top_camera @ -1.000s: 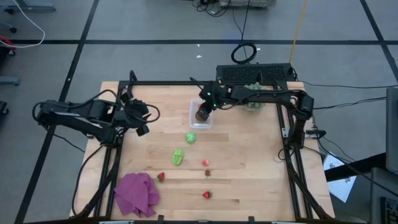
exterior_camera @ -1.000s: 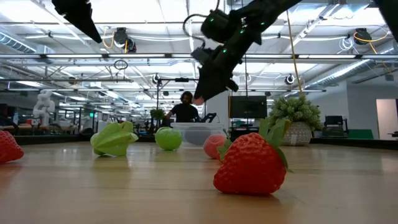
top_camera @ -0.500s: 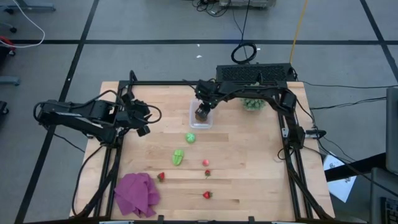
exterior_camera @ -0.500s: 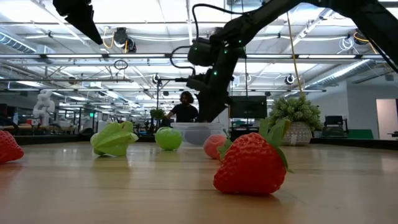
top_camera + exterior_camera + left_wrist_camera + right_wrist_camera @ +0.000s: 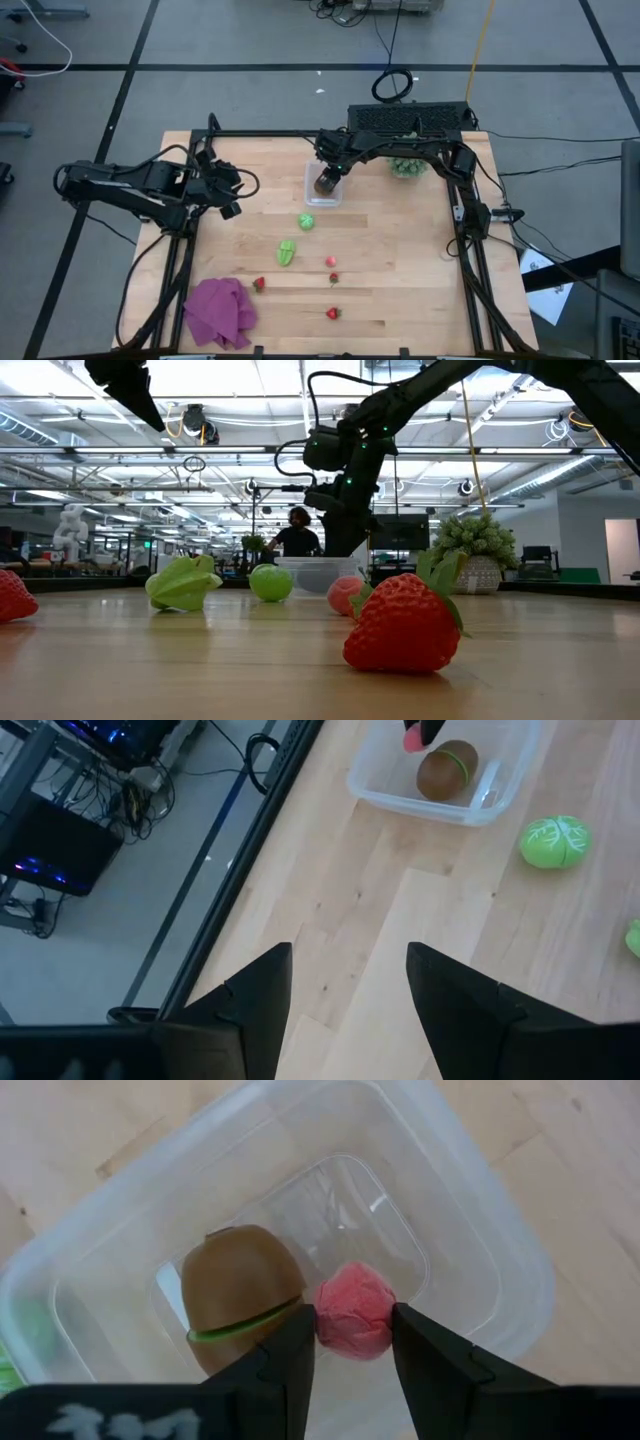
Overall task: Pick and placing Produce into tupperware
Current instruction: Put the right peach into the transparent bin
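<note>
The clear tupperware [image 5: 310,198] stands at the table's far middle with the brown kiwi piece [image 5: 240,1290] lying in it. My right gripper [image 5: 353,1325] points down into it, shut on a small pink-red round piece [image 5: 355,1305] next to the kiwi. Two light green pieces [image 5: 306,221] [image 5: 286,252] lie on the table nearer the front. A pink piece [image 5: 330,261] and three red strawberries [image 5: 259,284] [image 5: 333,278] [image 5: 332,313] lie nearer still. My left gripper [image 5: 230,200] is open and empty at the table's left. My right gripper pinches the pink-red piece by its two opposite sides [image 5: 328,1318] between its two fingers. The fingers come from above, pointing down. The piece sits inside the tupperware's outline beside the kiwi. Whether it touches the floor of the tupperware, I cannot tell.
A purple cloth [image 5: 220,312] lies at the near left corner. A spiky pale-green plant [image 5: 407,166] stands at the far right, close to my right arm. A dark frame [image 5: 460,230] runs around the table. A person [image 5: 298,535] sits in the room beyond.
My right gripper has turned from a slant to pointing more steeply down. It has come down over the tupperware with the pink-red piece between its fingers. The kiwi has stayed in the tupperware.
</note>
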Motion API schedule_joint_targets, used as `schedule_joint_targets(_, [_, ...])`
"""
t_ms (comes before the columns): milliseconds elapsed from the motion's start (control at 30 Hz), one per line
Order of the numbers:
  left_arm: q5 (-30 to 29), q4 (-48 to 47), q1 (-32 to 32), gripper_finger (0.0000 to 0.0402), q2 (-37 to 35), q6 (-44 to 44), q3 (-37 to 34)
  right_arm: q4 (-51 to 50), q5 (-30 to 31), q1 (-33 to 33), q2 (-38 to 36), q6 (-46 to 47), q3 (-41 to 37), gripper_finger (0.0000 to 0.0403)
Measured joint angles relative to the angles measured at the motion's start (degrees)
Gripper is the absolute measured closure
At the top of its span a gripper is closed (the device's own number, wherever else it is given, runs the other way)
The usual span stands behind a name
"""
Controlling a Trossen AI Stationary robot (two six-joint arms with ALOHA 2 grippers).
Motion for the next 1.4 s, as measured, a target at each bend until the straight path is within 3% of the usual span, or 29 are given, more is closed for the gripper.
schedule_joint_targets(400, [0.0,0.0,0.0,0.0197,0.0,0.0,0.0,1.5,-2.8,-0.2,0.0,-1.3,0.0,0.0284])
schedule_joint_targets(1400, [0.1,0.0,0.0,0.0197,0.0,0.0,0.0,3.1,-2.8,-0.2,0.0,-3.9,0.0,0.0279])
